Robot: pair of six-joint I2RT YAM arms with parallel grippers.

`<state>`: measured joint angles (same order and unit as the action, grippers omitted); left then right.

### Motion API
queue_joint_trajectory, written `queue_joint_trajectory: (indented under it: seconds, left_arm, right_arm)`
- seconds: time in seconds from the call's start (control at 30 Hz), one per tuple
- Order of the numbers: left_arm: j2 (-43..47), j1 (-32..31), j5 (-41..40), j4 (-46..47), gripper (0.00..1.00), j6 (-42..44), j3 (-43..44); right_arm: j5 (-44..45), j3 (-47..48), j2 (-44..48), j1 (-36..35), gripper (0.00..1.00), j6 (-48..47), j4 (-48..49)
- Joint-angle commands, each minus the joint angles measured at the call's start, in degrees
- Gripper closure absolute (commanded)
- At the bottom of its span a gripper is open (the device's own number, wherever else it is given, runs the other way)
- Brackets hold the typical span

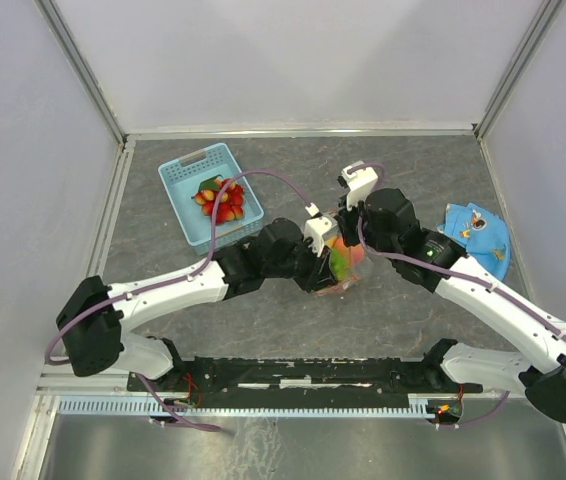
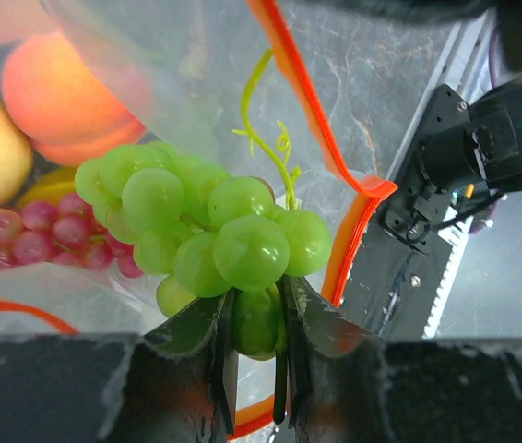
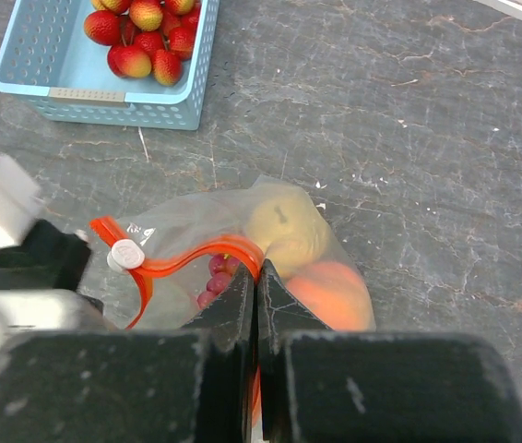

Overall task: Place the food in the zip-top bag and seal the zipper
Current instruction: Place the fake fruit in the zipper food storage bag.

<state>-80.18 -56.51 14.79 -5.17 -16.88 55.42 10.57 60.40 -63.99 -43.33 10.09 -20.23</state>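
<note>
At the top view's centre, the green grapes (image 2: 215,231) were clenched in the left fingers (image 2: 314,318) at the mouth of the zip-top bag (image 3: 187,226), its zipper (image 3: 187,261) pinched by the right fingers (image 3: 229,309), so a slipped pinch could have let the mouth collapse and the bunch be spilled onto the counter (image 1: 413,180).

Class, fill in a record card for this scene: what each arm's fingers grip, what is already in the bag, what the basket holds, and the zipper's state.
Left fingers: shut on the green grapes, at the bag's mouth
Right fingers: pinching the zipper of the zip-top bag
In bag: yellow fruit, peach, purple grapes
Basket: holds strawberries
Zipper state: open, not sealed
</note>
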Motion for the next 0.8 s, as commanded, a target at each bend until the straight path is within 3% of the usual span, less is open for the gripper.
queue_joint_trajectory:
  seconds: [0.0, 0.2, 0.4, 0.53, 0.77]
  left_arm:
    - [3.82, -0.17, -6.07, 3.98, 0.89, 6.83, 1.98]
    - [4.18, -0.09, -5.34, 3.64, 0.82, 10.62, 2.15]
    - [-1.21, -0.10, -0.16, 5.27, 0.77, 13.44, 2.41]
    - [-4.57, -0.26, -0.86, 4.87, 0.75, 13.25, 3.13]
    - [-1.76, -0.36, -8.34, 4.63, 0.51, 10.50, 1.03]
  right_arm:
    - [-2.03, 2.99, 1.48, 0.26, 0.98, 0.86, 2.92]
    - [-5.95, 4.63, 2.50, 0.26, 0.97, 0.18, 2.26]
    - [-9.47, 4.75, 1.23, 0.24, 0.97, 0.21, 2.79]
    - [-9.45, 4.28, 1.04, 0.25, 0.98, 0.07, 2.75]
    - [-4.67, 2.69, 1.58, 0.24, 0.98, -1.15, 2.55]
